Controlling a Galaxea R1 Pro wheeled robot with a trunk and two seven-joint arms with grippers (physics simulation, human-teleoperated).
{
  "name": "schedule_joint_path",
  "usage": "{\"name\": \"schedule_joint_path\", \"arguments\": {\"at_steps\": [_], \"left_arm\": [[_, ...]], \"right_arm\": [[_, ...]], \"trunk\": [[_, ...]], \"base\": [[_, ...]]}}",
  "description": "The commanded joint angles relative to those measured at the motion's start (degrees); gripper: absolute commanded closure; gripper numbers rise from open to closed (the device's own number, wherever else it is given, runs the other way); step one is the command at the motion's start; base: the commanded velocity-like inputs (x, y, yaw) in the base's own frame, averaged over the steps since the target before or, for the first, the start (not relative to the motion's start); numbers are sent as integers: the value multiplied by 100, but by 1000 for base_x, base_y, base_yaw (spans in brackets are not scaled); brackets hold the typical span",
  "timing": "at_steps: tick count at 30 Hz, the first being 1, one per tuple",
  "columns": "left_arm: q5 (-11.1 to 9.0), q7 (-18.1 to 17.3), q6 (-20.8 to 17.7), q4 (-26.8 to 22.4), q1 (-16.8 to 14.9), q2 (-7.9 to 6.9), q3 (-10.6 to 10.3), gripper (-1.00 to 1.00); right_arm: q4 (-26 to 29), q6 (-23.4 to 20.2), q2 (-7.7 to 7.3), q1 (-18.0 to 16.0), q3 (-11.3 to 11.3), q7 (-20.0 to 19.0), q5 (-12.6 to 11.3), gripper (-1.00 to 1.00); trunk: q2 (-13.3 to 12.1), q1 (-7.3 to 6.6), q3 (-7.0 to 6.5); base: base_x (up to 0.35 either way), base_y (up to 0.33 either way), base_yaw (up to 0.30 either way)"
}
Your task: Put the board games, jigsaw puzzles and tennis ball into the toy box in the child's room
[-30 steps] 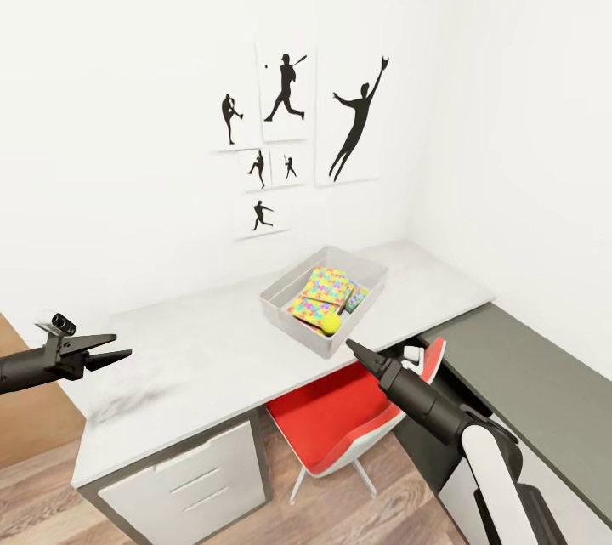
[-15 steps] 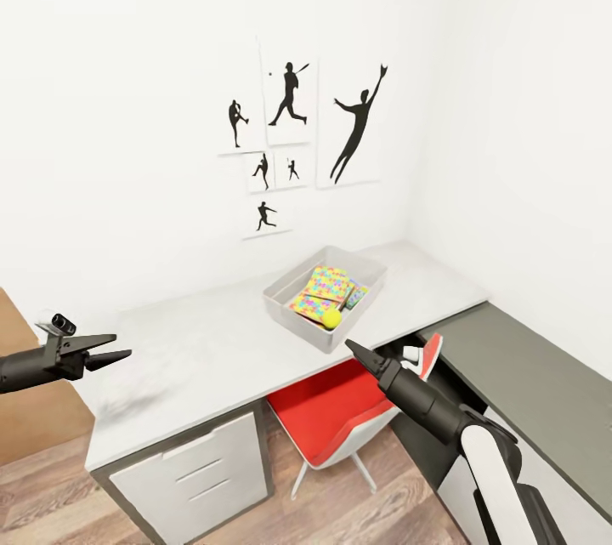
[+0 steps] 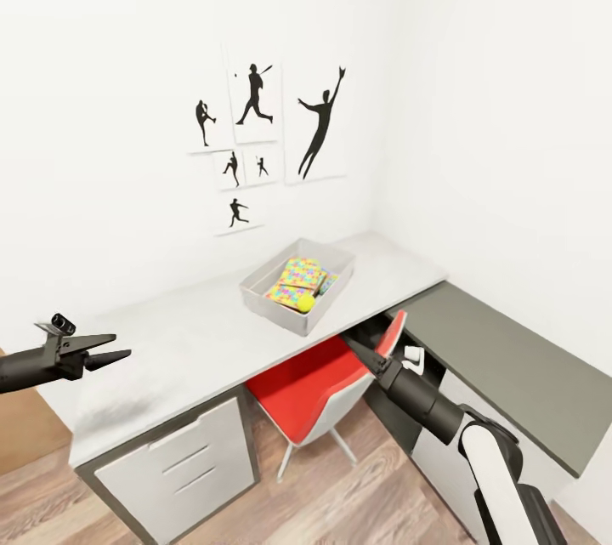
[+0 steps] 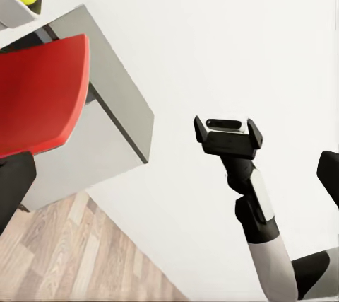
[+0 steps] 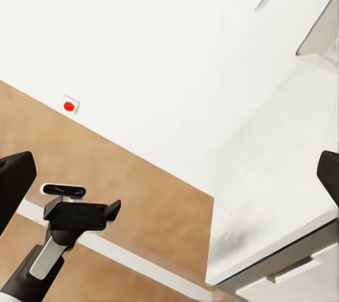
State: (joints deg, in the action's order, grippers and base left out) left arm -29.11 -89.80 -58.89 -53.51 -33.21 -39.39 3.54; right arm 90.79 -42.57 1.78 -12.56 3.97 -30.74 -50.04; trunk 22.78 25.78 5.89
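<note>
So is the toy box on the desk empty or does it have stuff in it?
Not empty: the toy box holds a jigsaw puzzle and the tennis ball.

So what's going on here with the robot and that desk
The robot faces a long white-grey desk with both arms raised and nothing held. A light grey tray-like toy box on the desk holds multicoloured jigsaw puzzle boards and a small yellow-green tennis ball. The left gripper hovers near the desk's near end, jaws open. The right gripper points at a red chair tucked under the desk; its jaws look spread in the right wrist view.
</note>
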Motion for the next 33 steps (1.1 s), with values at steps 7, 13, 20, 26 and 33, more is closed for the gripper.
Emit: {"name": "schedule_joint_path", "arguments": {"at_steps": [7, 13, 20, 26, 33], "left_arm": [[-6, -20, -61, -2, -2, -21, -2, -100], [-7, -20, -61, -2, -2, -24, -2, -100], [-7, -20, -61, -2, -2, -28, -2, -100], [-7, -20, -61, -2, -2, -39, -2, -100], [-7, -20, -61, 4, -2, -37, -2, -100]], "right_arm": [[0, -41, 7, -9, 16, -11, -7, -100], [0, -41, 7, -10, 20, -11, -13, -100], [-8, -41, 6, -9, 21, -12, -23, -100], [-9, -41, 5, -8, 25, -13, -23, -100], [-9, -41, -1, -9, 25, -14, -32, -100]], "trunk": [[14, 1, 13], [14, 1, 13], [14, 1, 13], [14, 1, 13], [14, 1, 13]], "base": [[-289, 99, -280], [-292, 117, -281], [-294, 126, -281], [-294, 125, -281], [-279, 99, -281]]}}
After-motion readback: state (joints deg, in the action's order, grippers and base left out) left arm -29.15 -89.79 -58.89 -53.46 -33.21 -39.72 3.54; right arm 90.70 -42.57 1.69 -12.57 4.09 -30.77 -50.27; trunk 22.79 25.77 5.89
